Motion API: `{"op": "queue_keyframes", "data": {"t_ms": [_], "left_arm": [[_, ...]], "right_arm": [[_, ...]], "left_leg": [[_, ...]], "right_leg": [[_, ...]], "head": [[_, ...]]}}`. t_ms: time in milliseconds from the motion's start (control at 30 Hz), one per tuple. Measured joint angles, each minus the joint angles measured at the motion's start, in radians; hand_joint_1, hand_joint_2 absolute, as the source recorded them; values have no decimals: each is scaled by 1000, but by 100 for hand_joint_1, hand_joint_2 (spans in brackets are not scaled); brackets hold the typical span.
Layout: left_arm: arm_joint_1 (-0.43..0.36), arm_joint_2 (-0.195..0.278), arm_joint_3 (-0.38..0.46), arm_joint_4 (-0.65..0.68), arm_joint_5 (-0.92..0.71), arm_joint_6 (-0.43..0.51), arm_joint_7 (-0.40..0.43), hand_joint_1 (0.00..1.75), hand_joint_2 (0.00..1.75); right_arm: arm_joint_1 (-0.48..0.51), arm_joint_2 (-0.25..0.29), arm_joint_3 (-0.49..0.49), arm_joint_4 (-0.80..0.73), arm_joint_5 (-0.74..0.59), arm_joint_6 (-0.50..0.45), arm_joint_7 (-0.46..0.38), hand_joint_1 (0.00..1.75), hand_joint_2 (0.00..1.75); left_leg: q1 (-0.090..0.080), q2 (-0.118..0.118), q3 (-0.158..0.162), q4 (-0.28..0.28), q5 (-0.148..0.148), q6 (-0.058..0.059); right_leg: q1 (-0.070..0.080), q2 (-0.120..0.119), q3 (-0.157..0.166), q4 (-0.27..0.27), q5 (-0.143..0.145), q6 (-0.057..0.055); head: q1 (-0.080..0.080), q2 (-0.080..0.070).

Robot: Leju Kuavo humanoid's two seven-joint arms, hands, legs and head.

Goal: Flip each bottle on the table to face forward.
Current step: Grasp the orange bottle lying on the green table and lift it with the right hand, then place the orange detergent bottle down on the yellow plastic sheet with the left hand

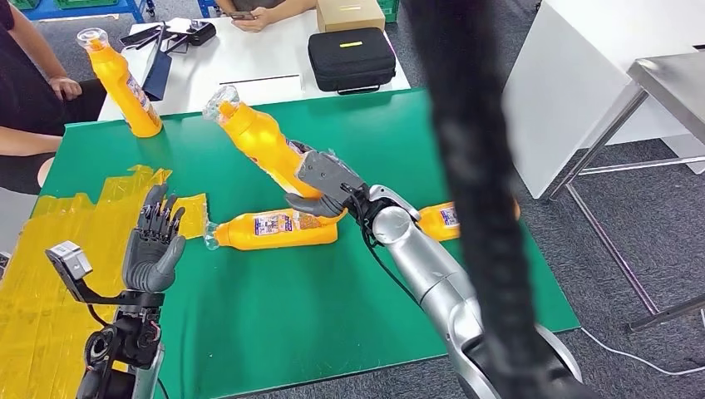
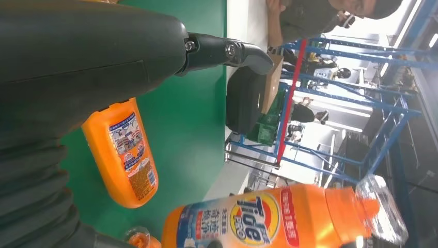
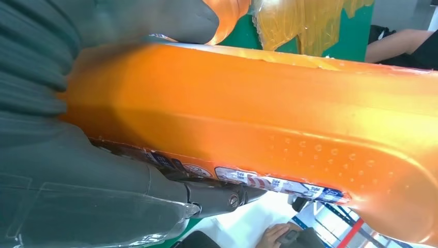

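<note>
Orange detergent bottle (image 1: 259, 139), glossy moulded plastic with a clear cap, sits tilted at the centre of the head view, its cap toward the upper left and its lower body wrapped by the right hand (image 1: 326, 184), whose grey thumb and dark fingers grip it off the green mat (image 1: 291, 307). In the right wrist view the same bottle (image 3: 268, 124) runs across the frame as a smooth orange flank with a dimpled patch and the edge of a printed label, its base hidden inside the hand (image 3: 77, 155). Just below it in the head view a second bottle (image 1: 274, 230) lies flat on the mat, label up, cap to the left. A third bottle (image 1: 125, 83) stands upright at the upper left near the mat's edge, and a fourth (image 1: 441, 220) lies right of centre, mostly hidden behind the silver forearm and a blurred dark bar crossing the frame. The left hand (image 1: 154, 245) hovers at the lower left above crinkled yellow tape (image 1: 50, 274), fingers apart and holding nothing. Beyond the mat, on a white table (image 1: 249, 62), rests a black zipped case (image 1: 351, 58); a person's arm (image 1: 33, 50) is cut off at the upper left.
</note>
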Motion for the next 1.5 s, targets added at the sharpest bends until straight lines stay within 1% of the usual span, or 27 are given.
{"op": "queue_keyframes", "data": {"t_ms": [100, 167, 233, 267, 333, 433, 533, 633, 867, 1200, 1400, 1500], "left_arm": [[-6, -2, -23, -12, -16, 11, -13, 0, 175], [-18, -10, -47, -16, -21, 21, -18, 0, 175], [-40, -21, -70, -17, -13, 32, -23, 0, 175], [-53, -26, -80, -17, -7, 38, -25, 0, 175], [-76, -33, -95, -16, 6, 48, -25, 0, 175], [-99, -39, -108, -16, 21, 58, -20, 0, 175], [-102, -40, -109, -12, 31, 62, -19, 0, 175], [-103, -39, -105, 3, 51, 60, -21, 0, 175], [-124, -33, -78, 65, 130, 19, -32, 0, 175], [-133, -18, -35, 111, 180, -1, -12, 0, 175], [-134, -12, -4, 132, 174, 15, -2, 0, 175], [-140, -9, 5, 141, 144, 35, 10, 0, 175]], "right_arm": [[-41, 29, 0, 46, 17, -47, 40, 175, 175], [-83, 69, 8, 89, 40, -93, 90, 175, 175], [-118, 113, 43, 125, 24, -136, 150, 175, 175], [-129, 130, 78, 139, -9, -156, 179, 175, 175], [-139, 156, 177, 159, -110, -197, 218, 175, 175], [-142, 178, 352, 187, -251, -259, 234, 175, 175], [-158, 182, 462, 212, -295, -282, 233, 175, 175], [-163, 181, 527, 233, -300, -282, 232, 175, 175], [-106, 186, 653, 246, -289, -282, 228, 175, 175], [-80, 188, 723, 246, -265, -290, 230, 175, 175], [-61, 188, 758, 232, -229, -317, 250, 175, 175], [-57, 189, 770, 227, -204, -332, 260, 175, 175]], "left_leg": [[0, 0, -2, 0, 0, 0], [0, 1, -2, 0, 0, 0], [0, 1, -2, 0, 0, 0], [1, 1, -2, 0, 0, 0], [1, 1, -2, 0, 0, 0], [2, 1, -3, 0, 0, 0], [2, 1, -3, 0, 0, 0], [1, 1, -4, 0, 0, 0], [1, 1, -4, 0, 0, 0], [1, 1, -4, 0, 0, -1], [1, 1, -5, 0, 0, -1], [1, 0, -5, 0, 0, -1]], "right_leg": [[0, 0, -2, 0, 0, 0], [0, 0, -3, 0, 0, -1], [0, 0, -3, 0, 1, -1], [1, 0, -3, 0, 1, -2], [1, 0, -3, 0, 1, -2], [1, 0, -4, 0, 1, -2], [1, 0, -5, 0, 1, -2], [1, 0, -5, 0, 1, -2], [1, 0, -5, 0, 1, -2], [1, 0, -6, 0, 1, -2], [1, 0, -6, 0, 1, -2], [1, 0, -6, 0, 1, -2]], "head": [[0, 0], [0, 0], [0, 0], [0, 0], [0, 0], [0, 0], [0, 0], [0, 0], [0, 0], [0, 0], [0, 0], [0, 0]]}}
